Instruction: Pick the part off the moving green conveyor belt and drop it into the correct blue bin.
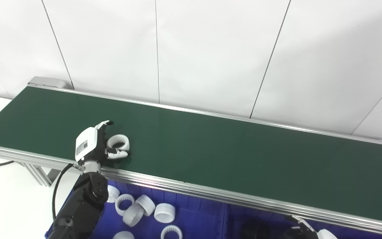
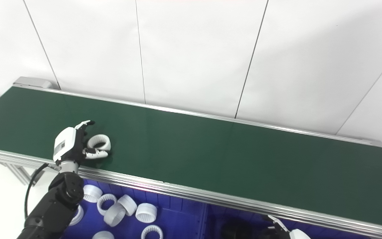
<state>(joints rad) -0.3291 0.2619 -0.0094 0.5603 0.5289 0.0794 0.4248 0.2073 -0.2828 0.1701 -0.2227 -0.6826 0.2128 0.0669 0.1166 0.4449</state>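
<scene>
ok, left hand [image 1: 93, 144] is over the near-left part of the green belt [image 1: 211, 146], fingers curled around a white ring part [image 1: 118, 142] lying on the belt; contact unclear. blue bin [image 1: 191, 222] sits below the belt's near rail, holding more white rings [image 1: 144, 209]. right hand [image 1: 310, 232] barely visible bottom right, can't tell its state.

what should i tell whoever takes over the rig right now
Left hand: over the green conveyor belt, fingers curled around the white ring part; a firm grip can't be confirmed, and the part looks to be on the belt.
Right hand: low at the bottom edge, mostly out of view, state unclear.
Blue bin below the belt's near rail already holds several white rings.
Left to do: secure the part, lift it, drop it into that bin.
</scene>
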